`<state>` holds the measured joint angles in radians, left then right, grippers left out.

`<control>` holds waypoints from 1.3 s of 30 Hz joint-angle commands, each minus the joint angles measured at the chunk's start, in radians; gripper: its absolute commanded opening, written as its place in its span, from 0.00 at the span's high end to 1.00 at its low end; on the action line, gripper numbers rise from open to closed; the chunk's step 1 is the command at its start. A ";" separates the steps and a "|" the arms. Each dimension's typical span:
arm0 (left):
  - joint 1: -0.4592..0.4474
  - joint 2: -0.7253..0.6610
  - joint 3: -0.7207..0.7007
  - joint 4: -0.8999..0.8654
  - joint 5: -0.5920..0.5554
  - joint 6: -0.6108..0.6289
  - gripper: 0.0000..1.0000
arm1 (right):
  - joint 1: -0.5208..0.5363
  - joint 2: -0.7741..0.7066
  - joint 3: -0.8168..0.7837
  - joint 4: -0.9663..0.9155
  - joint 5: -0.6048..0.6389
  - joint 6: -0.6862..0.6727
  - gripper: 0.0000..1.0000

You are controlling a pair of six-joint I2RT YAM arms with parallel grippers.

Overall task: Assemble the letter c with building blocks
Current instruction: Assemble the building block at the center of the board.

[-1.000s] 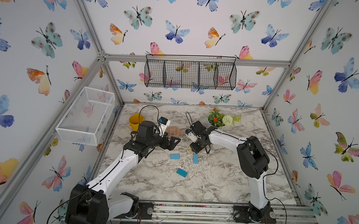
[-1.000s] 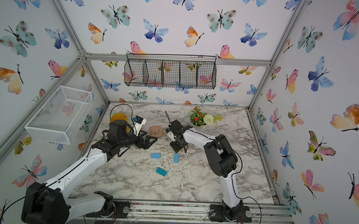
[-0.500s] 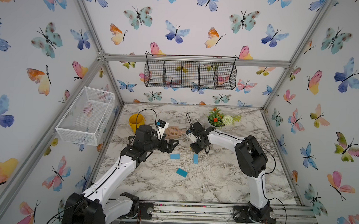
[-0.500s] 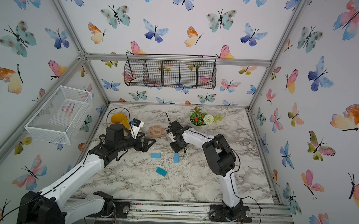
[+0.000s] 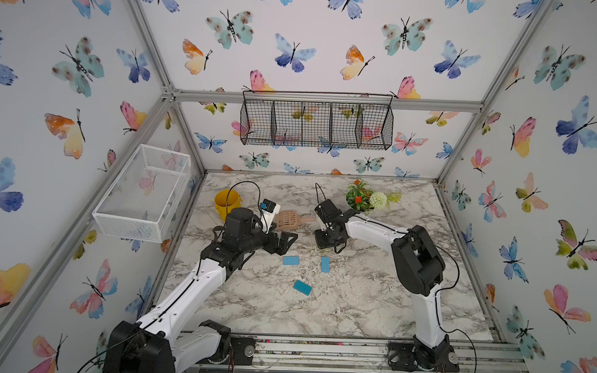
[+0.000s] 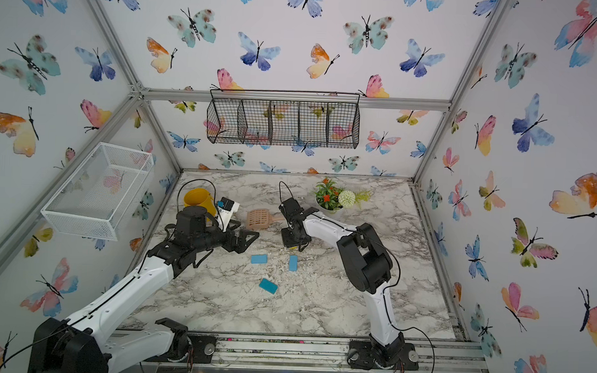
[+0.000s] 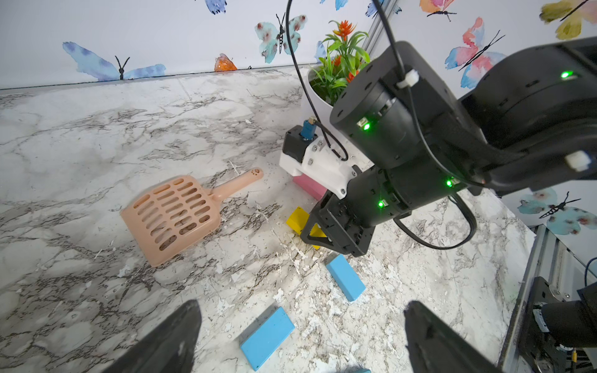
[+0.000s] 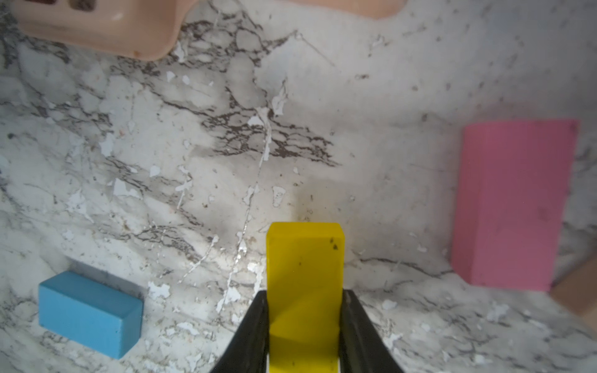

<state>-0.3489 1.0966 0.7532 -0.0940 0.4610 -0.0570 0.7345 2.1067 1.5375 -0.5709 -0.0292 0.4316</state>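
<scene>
While plants (image 7: pixel 342 48) are held in a white pot (image 7: pixel 318 93), a flat yellow block (image 8: pixel 305 274), between a pink block (image 8: pixel 510 206) and a light blue block (image 8: pixel 89 311), is clamped by the right fingers (image 8: pixel 255 329); left fingers (image 7: pixel 168 339) are spread wide.

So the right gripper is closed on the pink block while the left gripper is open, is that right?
Not quite. The right gripper is closed on the yellow block, as the right wrist view shows; the pink block lies free beside it. The left gripper is open.
</scene>
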 commanded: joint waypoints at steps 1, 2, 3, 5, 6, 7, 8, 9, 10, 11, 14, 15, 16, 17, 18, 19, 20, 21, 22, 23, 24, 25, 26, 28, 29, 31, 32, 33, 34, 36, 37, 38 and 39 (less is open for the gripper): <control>-0.002 -0.006 -0.002 0.014 0.002 -0.002 0.01 | 0.007 -0.012 -0.032 0.028 0.010 0.119 0.68; -0.002 -0.006 -0.002 0.014 0.002 -0.001 0.01 | 0.009 -0.011 -0.032 0.028 0.017 0.125 0.67; -0.002 -0.006 -0.002 0.014 0.005 0.001 0.01 | 0.014 -0.010 -0.030 0.017 0.033 0.134 0.66; -0.001 -0.009 0.000 0.014 0.004 0.003 0.02 | 0.019 -0.008 -0.028 0.006 0.063 0.147 0.66; -0.002 -0.010 0.000 0.014 0.002 0.006 0.02 | 0.020 -0.005 -0.028 0.000 0.074 0.153 0.66; -0.002 -0.012 0.000 0.013 0.002 0.007 0.02 | 0.020 -0.005 -0.030 -0.003 0.084 0.159 0.66; -0.002 -0.014 0.000 0.013 0.002 0.007 0.02 | 0.021 -0.003 -0.031 -0.005 0.093 0.166 0.66; -0.002 -0.015 0.000 0.014 0.004 0.008 0.02 | 0.022 -0.001 -0.033 -0.005 0.095 0.172 0.66; -0.001 -0.015 -0.001 0.014 0.004 0.008 0.02 | 0.024 0.000 -0.035 -0.004 0.095 0.176 0.65; -0.001 -0.015 -0.001 0.014 0.004 0.008 0.02 | 0.027 0.002 -0.037 -0.005 0.096 0.181 0.63; -0.002 -0.013 -0.001 0.014 0.008 0.005 0.02 | 0.036 0.009 -0.037 -0.005 0.103 0.188 0.57; -0.002 -0.011 -0.001 0.014 0.010 0.005 0.02 | 0.037 0.010 -0.037 -0.006 0.104 0.191 0.56; -0.002 -0.008 0.000 0.014 0.012 0.003 0.02 | 0.039 0.012 -0.037 -0.005 0.106 0.192 0.56; -0.002 -0.006 0.001 0.013 0.011 0.002 0.02 | 0.039 0.014 -0.036 -0.006 0.106 0.193 0.56; -0.001 -0.004 0.001 0.014 0.013 0.002 0.02 | 0.039 0.016 -0.034 -0.008 0.107 0.196 0.56; -0.002 -0.004 0.001 0.014 0.013 0.002 0.02 | 0.039 0.015 -0.036 -0.006 0.107 0.198 0.56; -0.002 -0.006 0.001 0.014 0.012 0.003 0.02 | 0.039 0.013 -0.038 -0.002 0.102 0.203 0.56; -0.002 -0.007 0.001 0.014 0.013 0.002 0.02 | 0.039 0.011 -0.043 0.004 0.098 0.206 0.56; -0.002 -0.006 0.000 0.014 0.013 0.002 0.02 | 0.039 0.005 -0.048 0.008 0.095 0.211 0.56; -0.002 -0.005 0.000 0.014 0.013 0.002 0.02 | 0.040 -0.002 -0.054 0.012 0.095 0.218 0.56; -0.002 -0.003 0.000 0.014 0.013 0.002 0.02 | 0.041 -0.014 -0.063 0.020 0.097 0.224 0.57; -0.002 -0.002 0.001 0.014 0.013 0.002 0.02 | 0.042 -0.023 -0.072 0.025 0.100 0.230 0.58; -0.002 0.000 0.001 0.014 0.013 0.002 0.01 | 0.043 -0.036 -0.079 0.032 0.104 0.237 0.59; -0.002 0.002 0.003 0.014 0.013 0.003 0.02 | 0.043 -0.053 -0.089 0.039 0.106 0.245 0.59; -0.002 0.003 0.003 0.014 0.013 0.005 0.02 | 0.043 -0.057 -0.091 0.042 0.103 0.245 0.60; -0.002 0.003 0.003 0.014 0.013 0.005 0.02 | 0.043 -0.051 -0.085 0.036 0.102 0.244 0.62; -0.002 0.003 0.003 0.014 0.013 0.005 0.02 | 0.044 -0.045 -0.080 0.029 0.105 0.243 0.63; -0.001 0.002 0.003 0.014 0.013 0.006 0.02 | 0.043 -0.043 -0.077 0.027 0.106 0.241 0.65; -0.001 0.002 0.002 0.014 0.013 0.006 0.02 | 0.044 -0.041 -0.076 0.025 0.106 0.240 0.65; -0.001 -0.001 0.001 0.014 0.013 0.006 0.02 | 0.046 -0.042 -0.078 0.025 0.106 0.240 0.66; -0.002 0.001 0.001 0.014 0.013 0.005 0.02 | 0.048 -0.046 -0.082 0.027 0.104 0.243 0.66; -0.001 0.002 0.002 0.015 0.013 0.006 0.02 | 0.049 -0.051 -0.086 0.028 0.105 0.245 0.66; -0.002 0.003 0.003 0.014 0.013 0.007 0.02 | 0.051 -0.056 -0.091 0.028 0.107 0.247 0.67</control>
<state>-0.3489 1.0966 0.7532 -0.0940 0.4614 -0.0566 0.7742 2.0769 1.4639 -0.5217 0.0616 0.6628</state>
